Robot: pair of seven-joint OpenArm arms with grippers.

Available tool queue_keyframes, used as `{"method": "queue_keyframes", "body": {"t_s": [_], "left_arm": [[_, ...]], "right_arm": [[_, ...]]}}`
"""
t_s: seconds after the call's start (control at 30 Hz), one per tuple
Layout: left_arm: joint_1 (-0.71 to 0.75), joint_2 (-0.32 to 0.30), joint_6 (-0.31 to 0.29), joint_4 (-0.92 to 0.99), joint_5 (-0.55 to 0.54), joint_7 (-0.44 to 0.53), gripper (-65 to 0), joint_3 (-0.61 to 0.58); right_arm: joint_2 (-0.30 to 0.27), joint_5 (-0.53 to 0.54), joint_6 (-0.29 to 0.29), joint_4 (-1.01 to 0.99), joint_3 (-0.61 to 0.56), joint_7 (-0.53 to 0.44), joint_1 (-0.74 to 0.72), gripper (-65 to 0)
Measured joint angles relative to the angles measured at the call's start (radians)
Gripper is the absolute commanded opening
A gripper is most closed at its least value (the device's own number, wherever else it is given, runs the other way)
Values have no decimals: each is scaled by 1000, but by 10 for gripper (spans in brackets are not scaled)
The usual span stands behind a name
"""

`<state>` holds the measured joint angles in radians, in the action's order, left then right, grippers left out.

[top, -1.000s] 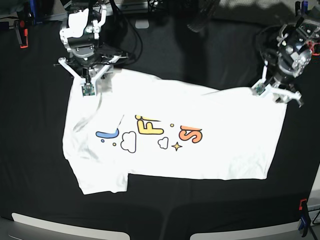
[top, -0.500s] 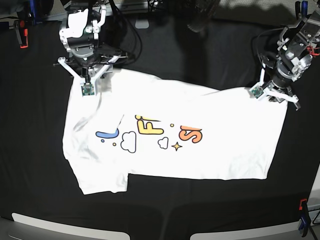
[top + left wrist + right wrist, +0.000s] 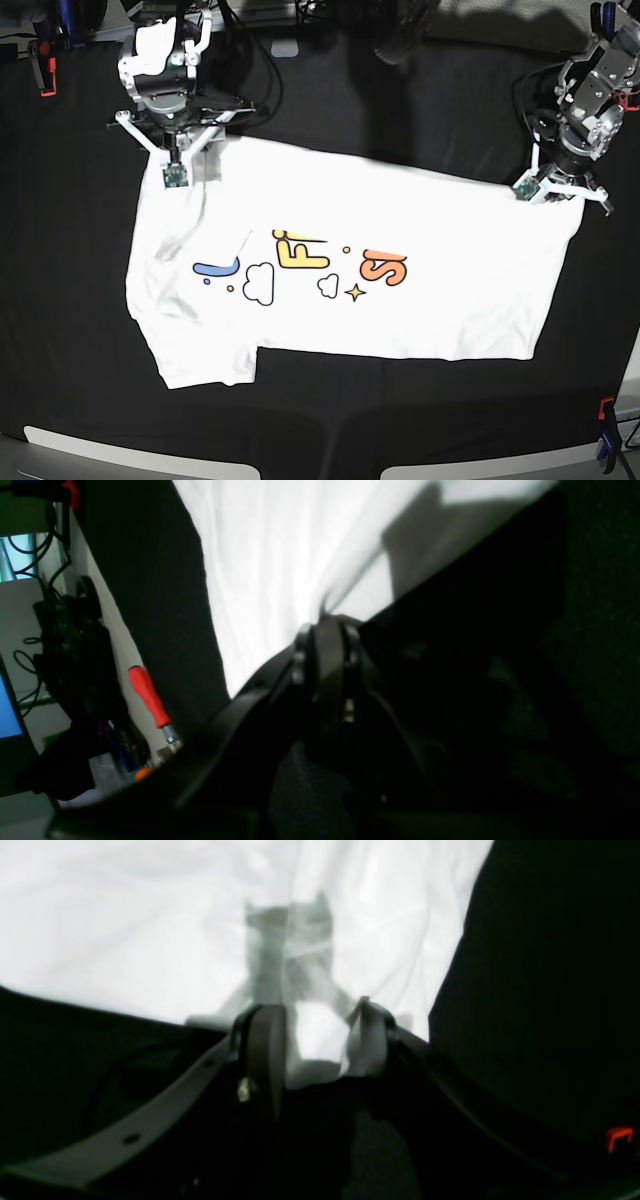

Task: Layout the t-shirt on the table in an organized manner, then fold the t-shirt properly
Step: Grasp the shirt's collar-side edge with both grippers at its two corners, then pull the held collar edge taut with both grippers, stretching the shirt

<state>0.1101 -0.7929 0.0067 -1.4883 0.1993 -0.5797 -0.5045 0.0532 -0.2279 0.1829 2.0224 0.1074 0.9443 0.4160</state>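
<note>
The white t-shirt (image 3: 400, 310) lies print-up on the black table (image 3: 400, 420), collar end toward the left. My right gripper (image 3: 172, 160) sits on its far left corner. In the right wrist view cloth of the t-shirt (image 3: 125, 915) shows in the gap in that right gripper (image 3: 317, 1040), whose jaws are part open. My left gripper (image 3: 556, 186) is at the far right corner. The left wrist view shows this left gripper (image 3: 324, 630) with jaws together, pinching a ridge of t-shirt (image 3: 260, 555) cloth. The shirt's far edge runs straight between the two grippers.
Red clamps (image 3: 42, 65) hold the table cloth at the far left, and another clamp (image 3: 605, 420) sits at the near right. A red-handled clamp (image 3: 147, 695) shows at the table edge. Cables (image 3: 280, 50) lie behind the arms. Pale strips (image 3: 100, 450) line the near edge.
My left gripper closed on the shirt's far right corner. The shirt's far edge went from sagging to straight. The right gripper barely moved.
</note>
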Motion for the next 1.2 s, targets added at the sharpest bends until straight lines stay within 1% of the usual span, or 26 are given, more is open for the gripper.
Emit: {"method": "queue_keyframes", "body": {"t_s": [0.07,0.27,0.3,0.4,0.47,0.57,0.7,0.73,0.8,0.87,0.9,0.93,1.0,1.2], "left_arm": [[0,0,0,0,0,0,-650,0],[0,0,0,0,0,0,-650,0],[0,0,0,0,0,0,-650,0],[0,0,0,0,0,0,-650,0],[0,0,0,0,0,0,-650,0],[0,0,0,0,0,0,-650,0],[0,0,0,0,0,0,-650,0],[0,0,0,0,0,-1,-650,0],[0,0,0,0,0,-1,-650,0],[0,0,0,0,24,-11,-650,0],[0,0,0,0,43,-21,-650,0],[0,0,2,0,57,-32,-650,0],[0,0,18,0,70,-51,-650,0],[1,0,23,2,70,-53,-650,0]], "right_arm": [[1,0,0,0,0,26,0,-420],[2,0,3,0,0,26,23,-425],[2,0,3,0,0,26,27,-448],[2,0,3,0,0,13,29,-581],[2,0,3,0,0,1,27,-650],[-6,-1,4,0,0,-21,28,-650],[-54,-2,4,0,0,-24,27,-650],[-68,-2,18,0,0,-18,28,-650],[-93,-1,85,0,0,0,27,-650],[-113,-3,154,0,0,23,27,-650],[-127,1,182,0,0,27,28,-650],[-148,27,193,0,-1,33,28,-650],[-197,63,204,0,-2,33,29,-650],[-360,64,204,0,-2,35,28,-650]]}}
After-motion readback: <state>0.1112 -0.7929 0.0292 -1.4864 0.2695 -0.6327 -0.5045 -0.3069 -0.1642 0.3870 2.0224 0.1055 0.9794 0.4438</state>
